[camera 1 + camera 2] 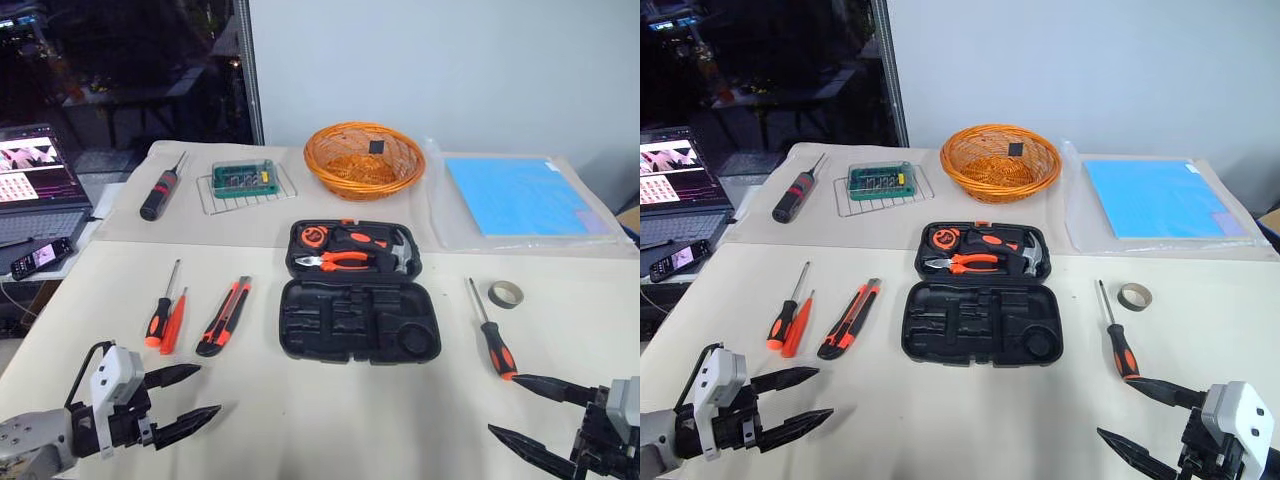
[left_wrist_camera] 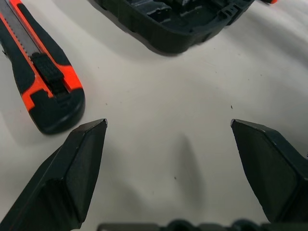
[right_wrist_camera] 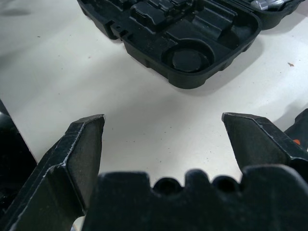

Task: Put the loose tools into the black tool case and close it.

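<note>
the tool case [image 1: 360, 300] lies open at the frame's centre on the desk [image 1: 300, 420]. two screwdrivers [image 1: 165, 310] and a utility knife [image 1: 224, 316] lie to its left, a third screwdriver [image 1: 492, 335] and a tape roll [image 1: 505, 294] to its right, a basket [image 1: 365, 158] behind.

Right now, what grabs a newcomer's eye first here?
The black tool case lies wide open mid-table, orange pliers in its far half. Left of it lie two screwdrivers and a utility knife; a third screwdriver lies to its right. An orange wicker basket sits behind.
</note>
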